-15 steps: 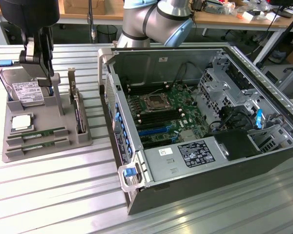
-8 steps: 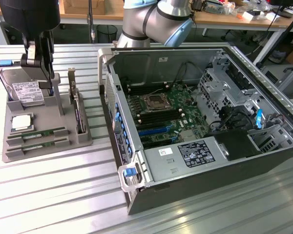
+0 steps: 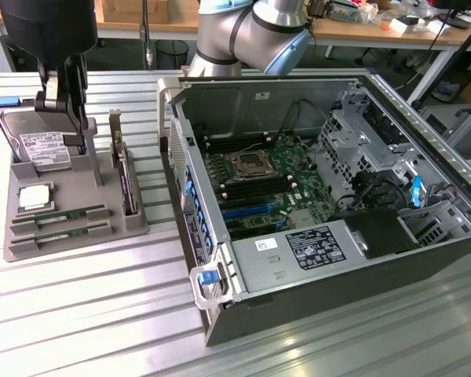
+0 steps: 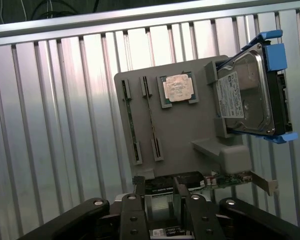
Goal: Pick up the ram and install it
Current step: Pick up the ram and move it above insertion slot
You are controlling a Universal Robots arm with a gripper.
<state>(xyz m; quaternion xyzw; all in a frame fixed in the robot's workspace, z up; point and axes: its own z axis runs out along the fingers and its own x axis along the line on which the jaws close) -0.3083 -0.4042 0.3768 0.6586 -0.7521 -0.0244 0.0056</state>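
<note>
Jaws stand spread and hold nothing. In the exterior view they hang over the back of the tray (image 3: 74,192), just beside the upright drive (image 3: 39,147) and well above the ram (image 3: 60,213). That stick stands on its long edge in end holders at the tray's near edge, with a second stick (image 3: 63,230) alongside; which of the two is meant I cannot tell. The holders likely keep each one at a known place and angle for a clean grasp. On the exterior view's right, the open case (image 3: 361,283) lies on its side on the table (image 3: 102,314), so the board (image 3: 290,169) and its long slots (image 3: 255,185) face up for insertion from above.

In the wrist view, both sticks (image 4: 130,122) (image 4: 151,120) run lengthwise ahead of the jaws, apart from them. The card (image 4: 190,181) sits closest to the jaws, and the processor (image 4: 177,89) rests in its pocket beyond.
</note>
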